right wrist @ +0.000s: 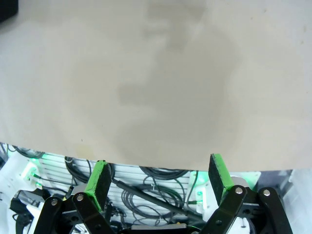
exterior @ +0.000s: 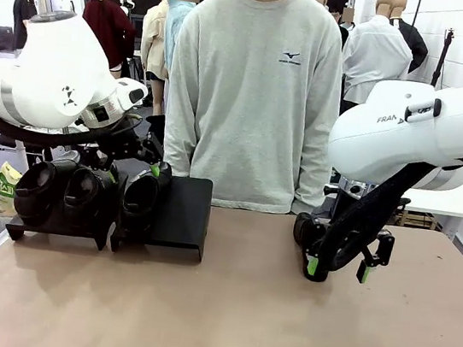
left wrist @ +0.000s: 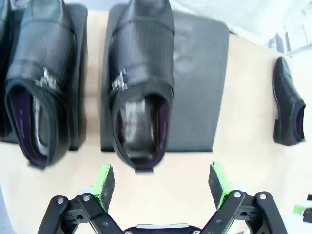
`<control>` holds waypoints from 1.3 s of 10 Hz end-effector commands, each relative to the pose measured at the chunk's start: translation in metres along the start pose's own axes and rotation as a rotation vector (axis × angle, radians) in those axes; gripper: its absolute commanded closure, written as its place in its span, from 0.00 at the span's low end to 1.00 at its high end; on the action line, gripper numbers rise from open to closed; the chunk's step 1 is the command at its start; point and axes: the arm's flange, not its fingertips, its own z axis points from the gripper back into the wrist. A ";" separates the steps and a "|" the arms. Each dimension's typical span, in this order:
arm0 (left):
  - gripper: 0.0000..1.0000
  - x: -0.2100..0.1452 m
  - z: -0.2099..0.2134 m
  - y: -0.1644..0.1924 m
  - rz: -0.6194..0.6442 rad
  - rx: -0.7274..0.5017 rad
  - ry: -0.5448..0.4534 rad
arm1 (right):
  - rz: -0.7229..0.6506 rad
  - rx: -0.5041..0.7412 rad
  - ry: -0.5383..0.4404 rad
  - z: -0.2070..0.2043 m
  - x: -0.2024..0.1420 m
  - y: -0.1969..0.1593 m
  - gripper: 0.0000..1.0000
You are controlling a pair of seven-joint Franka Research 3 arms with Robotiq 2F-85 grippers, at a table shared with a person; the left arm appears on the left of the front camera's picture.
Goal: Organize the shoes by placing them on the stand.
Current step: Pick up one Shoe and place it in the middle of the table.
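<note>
Your left gripper [left wrist: 162,183] spread empty, right gripper [right wrist: 158,180] likewise, three shoes [left wrist: 141,83] on stands [left wrist: 200,87], fourth shoe [left wrist: 287,105] on table [left wrist: 248,170], partly hidden up front.

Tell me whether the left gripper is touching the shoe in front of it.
Apart. The left wrist view shows bare table between the open left gripper and the shoe heel.

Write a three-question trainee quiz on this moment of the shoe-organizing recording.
1. True or false: the left gripper is shut.
2. Multiple choice: how many glossy black shoes with rounded toes sit on the flat black stands? A two, B three, C four.
3. Fill in: the remaining black shoe lies on the ___.

Key: 1 false, its green-padded fingers are spread with nothing between them. 2 B. 3 the tan table, off to the side of the stands.
</note>
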 end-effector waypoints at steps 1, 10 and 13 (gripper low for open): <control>0.00 -0.023 0.007 -0.002 0.061 0.045 0.118 | 0.008 0.048 -0.018 0.004 0.019 -0.014 0.00; 0.00 -0.077 0.008 -0.015 0.022 0.167 0.419 | 0.015 -0.049 -0.031 0.003 0.170 0.034 0.00; 0.00 -0.077 0.008 -0.015 0.022 0.167 0.419 | -0.037 -0.092 -0.027 -0.030 0.195 0.040 0.00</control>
